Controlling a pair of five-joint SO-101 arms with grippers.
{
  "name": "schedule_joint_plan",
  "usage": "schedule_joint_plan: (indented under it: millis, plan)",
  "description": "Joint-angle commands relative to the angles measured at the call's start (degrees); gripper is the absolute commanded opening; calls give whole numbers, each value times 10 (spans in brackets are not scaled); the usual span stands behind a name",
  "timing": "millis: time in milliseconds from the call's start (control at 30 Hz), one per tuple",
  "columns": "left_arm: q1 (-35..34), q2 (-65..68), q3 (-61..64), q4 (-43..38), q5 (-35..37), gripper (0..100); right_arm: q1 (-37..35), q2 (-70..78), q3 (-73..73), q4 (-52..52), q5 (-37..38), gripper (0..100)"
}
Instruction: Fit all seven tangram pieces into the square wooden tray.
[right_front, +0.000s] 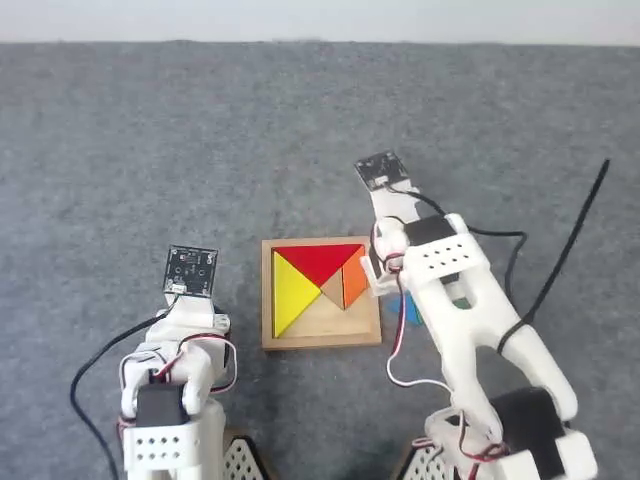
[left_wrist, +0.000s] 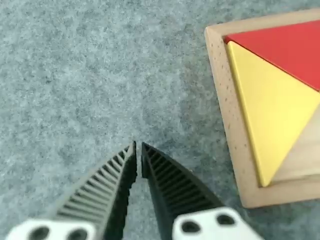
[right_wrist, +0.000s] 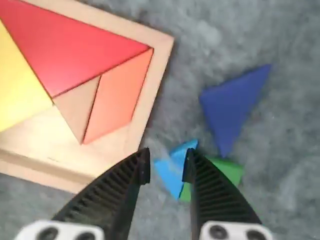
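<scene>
**High view.** The square wooden tray (right_front: 267, 300) lies on the grey table (right_front: 150, 150), near the middle and between the two arms. It holds four pieces. A red triangle (right_front: 322, 262) lies along the far edge and a yellow triangle (right_front: 291, 292) along the left edge. An orange parallelogram (right_front: 354, 287) sits at the right edge, with a small tan triangle (right_front: 333, 290) between it and the yellow one. The near part of the tray floor is bare wood. The left arm (right_front: 175, 380) stands near and left of the tray, well apart from it. The right arm (right_front: 450, 270) reaches to the tray's right edge. Loose pieces (right_front: 411, 310), partly hidden under this arm, lie on the table just right of the tray.

**Left wrist view.** The left tool (left_wrist: 138, 147) hangs over bare table beside a tray corner. Its jaws are almost closed, with only a thin slit between them, and they hold nothing.

**Right wrist view.** The right tool (right_wrist: 166, 161) has its jaws partly apart outside the tray rim. They straddle a small light-blue triangle (right_wrist: 170, 170) lying on the table; whether they touch it cannot be told. A green piece (right_wrist: 231, 169) lies touching it, partly under one finger. A dark-blue triangle (right_wrist: 232, 107) lies just beside both.
</scene>
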Motion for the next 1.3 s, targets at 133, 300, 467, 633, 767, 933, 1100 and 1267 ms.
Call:
schedule_joint_plan:
  millis: [133,300,467,633,767,933,1100,1267]
  plan:
    - [3,-9,-6,2,-1,21,51,-33,33,21,86,217]
    - [3,-9,-6,2,-1,21,67,-33,66,7,88,218]
    - [3,-9,-6,2,-1,21,69,-32,85,1,91,219]
    - [3,-9,-6,2,-1,21,65,-26,86,1,91,219]
    - [3,-9,-6,2,-1,21,67,-26,91,-7,91,219]
    - [3,-9,-6,2,-1,21,71,-26,104,-41,91,219]
    - [3,-9,-6,2,-1,21,70,-25,107,-43,91,219]
    - [3,-9,-6,2,-1,21,82,-25,107,-43,89,219]
